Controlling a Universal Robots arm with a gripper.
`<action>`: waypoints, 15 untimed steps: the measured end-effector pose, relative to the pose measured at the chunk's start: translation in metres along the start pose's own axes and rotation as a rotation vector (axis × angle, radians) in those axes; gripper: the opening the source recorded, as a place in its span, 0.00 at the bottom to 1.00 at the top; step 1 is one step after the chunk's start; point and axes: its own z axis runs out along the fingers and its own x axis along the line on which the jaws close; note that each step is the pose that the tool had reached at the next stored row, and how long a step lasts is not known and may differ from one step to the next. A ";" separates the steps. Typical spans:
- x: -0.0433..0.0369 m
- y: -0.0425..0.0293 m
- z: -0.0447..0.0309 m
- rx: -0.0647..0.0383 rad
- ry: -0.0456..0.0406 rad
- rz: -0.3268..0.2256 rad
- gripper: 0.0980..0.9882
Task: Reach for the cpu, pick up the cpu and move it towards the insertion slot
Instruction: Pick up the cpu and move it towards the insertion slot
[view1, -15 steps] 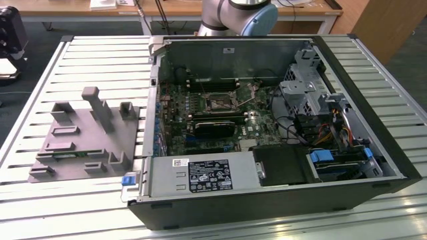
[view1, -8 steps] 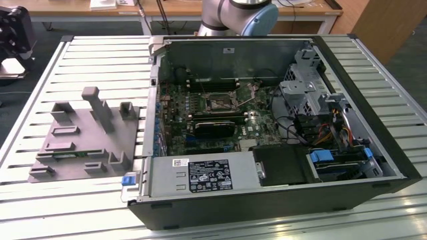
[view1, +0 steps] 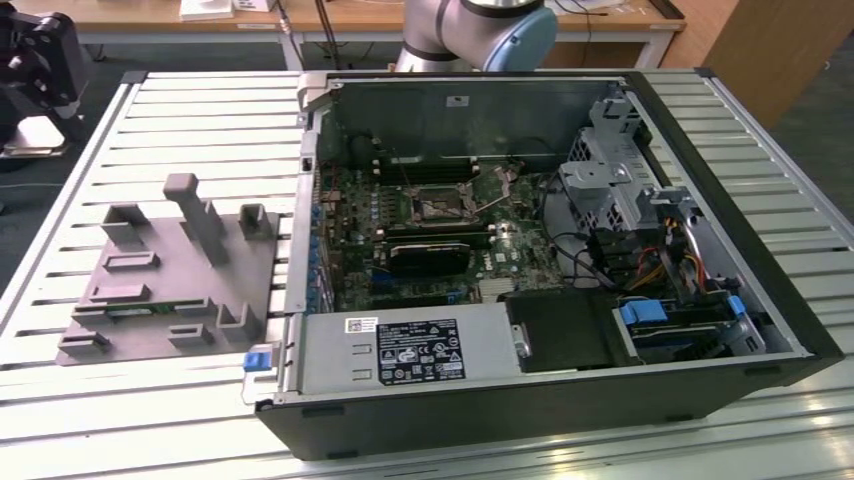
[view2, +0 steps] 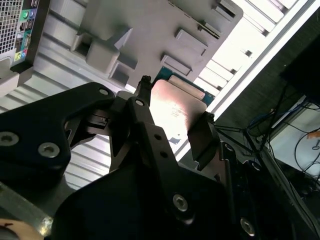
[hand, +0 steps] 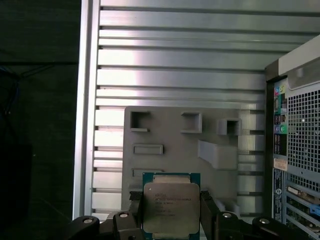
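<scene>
Hand (hand: 170, 214) clamped on the cpu (hand: 171, 202) over the grey fixture (view1: 174, 270).

In the exterior view, from its left, the fixture lay on the ribbed aluminium bench (view1: 200, 130), just beside the open computer case (view1: 534, 410). On the case's motherboard sat the insertion slot (view1: 438, 205), silver-framed with a dark centre. Behind the bench stood the arm's base (view1: 481, 35) and wooden desks (view1: 340, 15). In both wrist views the fingers (view2: 145, 115) pinched the cpu by two opposite edges above the fixture, outside the case. Dark floor and cables (view2: 280, 125) lay past the bench edge.
</scene>
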 end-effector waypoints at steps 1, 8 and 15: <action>-0.0012 0.0000 0.0000 0.000 0.0000 0.000 0.50; -0.0099 -0.0001 0.0000 0.000 0.0000 0.000 0.50; -0.0163 -0.0001 0.0000 0.000 0.0000 0.000 0.50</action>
